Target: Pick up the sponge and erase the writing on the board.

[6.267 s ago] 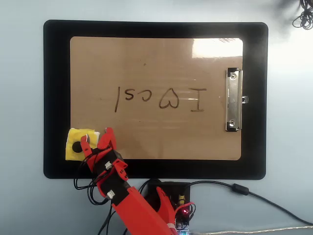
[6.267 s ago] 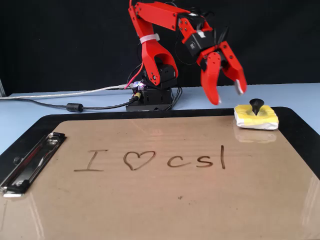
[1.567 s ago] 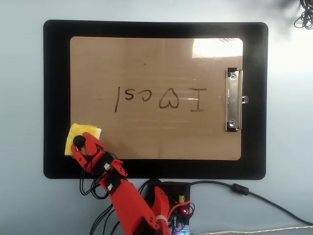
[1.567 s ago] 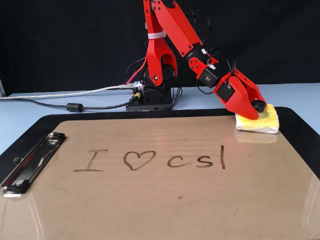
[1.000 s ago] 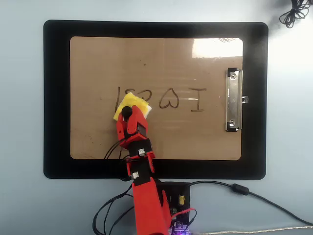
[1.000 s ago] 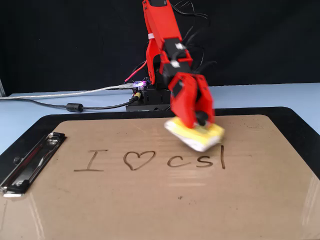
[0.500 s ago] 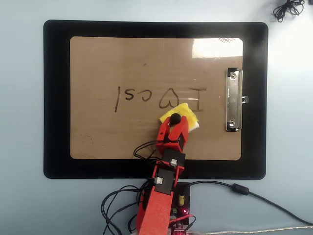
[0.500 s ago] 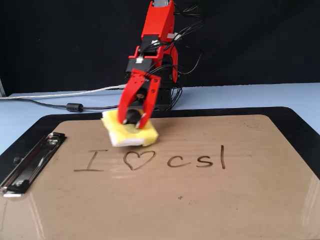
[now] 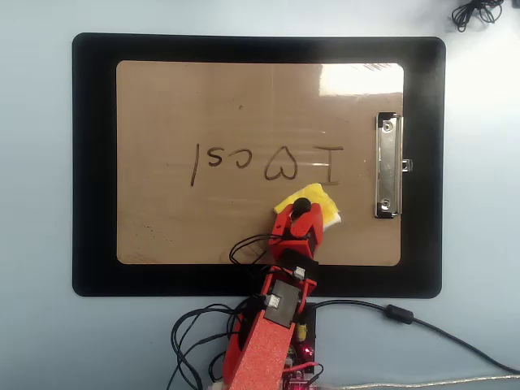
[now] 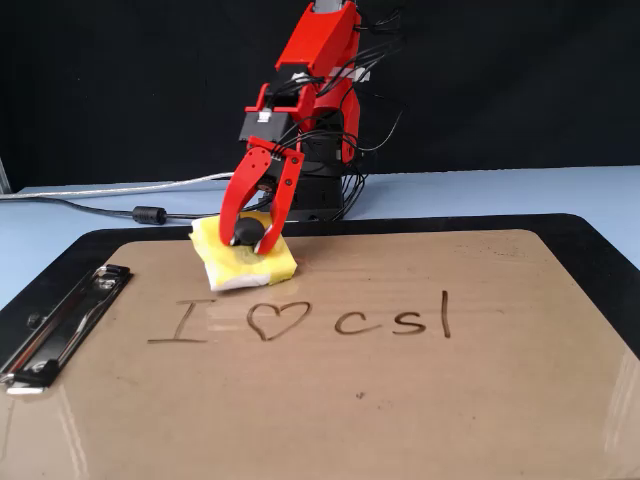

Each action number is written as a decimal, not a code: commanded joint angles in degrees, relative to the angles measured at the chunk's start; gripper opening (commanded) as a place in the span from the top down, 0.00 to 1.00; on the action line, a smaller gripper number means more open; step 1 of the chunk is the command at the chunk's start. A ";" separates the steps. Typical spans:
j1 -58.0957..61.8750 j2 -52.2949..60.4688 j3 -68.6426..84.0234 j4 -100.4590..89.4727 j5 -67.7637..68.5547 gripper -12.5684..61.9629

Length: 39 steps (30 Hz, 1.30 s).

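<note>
Red gripper (image 10: 256,238) clamped by both jaws on the round black knob of the sponge (image 10: 243,266), jaws closed around it from either side. Sponge (image 9: 319,205) carried low over the board (image 10: 400,400), tilted a little, white underlayer edge showing; contact with the surface hard to judge from either view. In the overhead view, sitting just below the gap between the heart and the "I", near the silver clip (image 9: 387,166) but apart from it. In the fixed view, just behind the same two marks, on the arm's side of the row.

Writing (image 10: 312,320) intact along its whole length: "I", heart outline, "csl", all strokes dark and unsmeared. A small dark speck on the board (image 9: 240,106) away from the row.

Black mat (image 9: 93,162) framing the board on all sides, lying on the pale blue tabletop (image 9: 36,203). Arm base (image 10: 315,195) beyond the mat's far edge, black and white cables (image 10: 120,205) trailing off to the left in the fixed view. Small coil of dark wire (image 9: 478,11) at the top right corner of the overhead view, well apart from the board.
</note>
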<state>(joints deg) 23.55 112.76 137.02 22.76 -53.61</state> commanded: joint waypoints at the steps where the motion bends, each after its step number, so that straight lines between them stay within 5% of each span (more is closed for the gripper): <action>1: 3.16 -2.99 -4.39 3.78 1.32 0.94; 14: 3.08 -35.33 -31.29 -5.71 0.00 0.94; 24: 5.19 -6.50 -2.72 -3.25 -2.02 0.94; 27: 3.87 -10.11 -4.39 -5.54 -3.78 0.94; 34: -1.14 -41.22 -33.49 -13.89 -8.44 0.94; 39: -2.29 -34.01 -25.75 -11.95 -9.67 0.94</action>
<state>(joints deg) 21.09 74.36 105.82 7.21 -61.96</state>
